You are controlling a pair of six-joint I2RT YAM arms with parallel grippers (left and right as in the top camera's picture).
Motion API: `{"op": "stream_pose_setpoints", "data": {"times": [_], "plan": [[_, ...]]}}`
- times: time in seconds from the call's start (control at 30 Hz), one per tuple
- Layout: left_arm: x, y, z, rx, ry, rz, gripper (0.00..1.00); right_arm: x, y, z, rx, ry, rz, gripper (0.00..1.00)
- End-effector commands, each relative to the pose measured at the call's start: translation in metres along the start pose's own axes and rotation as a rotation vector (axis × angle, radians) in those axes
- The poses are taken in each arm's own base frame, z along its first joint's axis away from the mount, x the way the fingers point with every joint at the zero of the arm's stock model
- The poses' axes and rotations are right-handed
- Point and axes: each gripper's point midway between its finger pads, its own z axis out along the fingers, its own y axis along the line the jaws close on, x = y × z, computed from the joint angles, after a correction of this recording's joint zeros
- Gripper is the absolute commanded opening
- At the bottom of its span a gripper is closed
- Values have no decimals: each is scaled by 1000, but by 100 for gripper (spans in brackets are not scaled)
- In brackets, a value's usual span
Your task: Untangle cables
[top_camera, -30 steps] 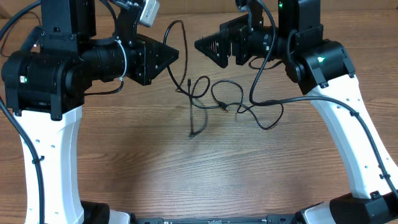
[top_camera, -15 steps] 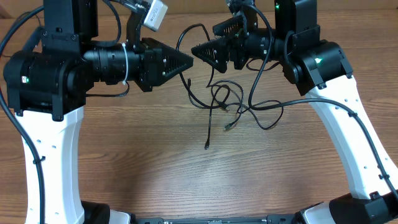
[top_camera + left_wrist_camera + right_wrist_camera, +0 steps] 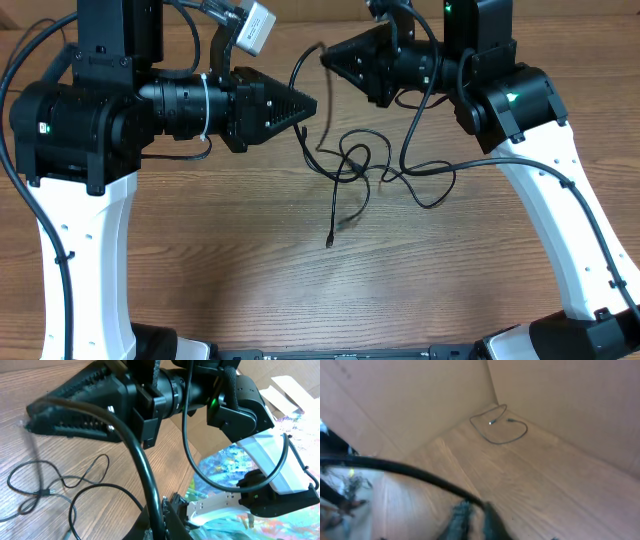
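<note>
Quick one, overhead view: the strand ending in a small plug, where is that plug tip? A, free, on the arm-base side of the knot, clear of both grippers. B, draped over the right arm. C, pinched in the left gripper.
A: the plug tip ends a strand trailing from the knot toward the arm bases, with nothing holding it.

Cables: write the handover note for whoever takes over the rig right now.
Grippers: the left gripper is shut on a cable, lifted above the table. The right gripper is shut, apparently on the same cable a little further along.
Things: the tangle lies on the table below the grippers, with one plug end trailing toward the front.
Done: one loose cord lies apart by the cardboard wall, seen from the right wrist.
Left: draw the held cable out of the tangle, then separate the rest.
</note>
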Motion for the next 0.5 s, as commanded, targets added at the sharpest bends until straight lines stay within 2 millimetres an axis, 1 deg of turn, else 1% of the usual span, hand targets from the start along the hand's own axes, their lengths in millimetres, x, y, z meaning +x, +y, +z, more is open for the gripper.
{"op": "stream_pose_setpoints", "data": {"times": [0.0,0.13,0.2,0.27,0.3,0.37,0.47], "plan": [[0,2,1,-19,2,24,6,-5,3,0,-6,-10,11,4],[0,14,1,-84,2,23,6,-7,5,0,-18,-17,36,4],[0,14,1,-87,2,18,4,-9,5,0,-18,-26,57,4],[0,14,1,-86,1,12,4,-10,5,0,-18,-30,53,4],[0,14,1,-86,1,12,4,-10,5,0,-18,-30,53,7],[0,14,1,-86,1,12,4,-10,5,0,-19,-29,42,24],[-2,14,1,-83,-4,2,4,-8,10,0,-46,-22,-23,46]]}}
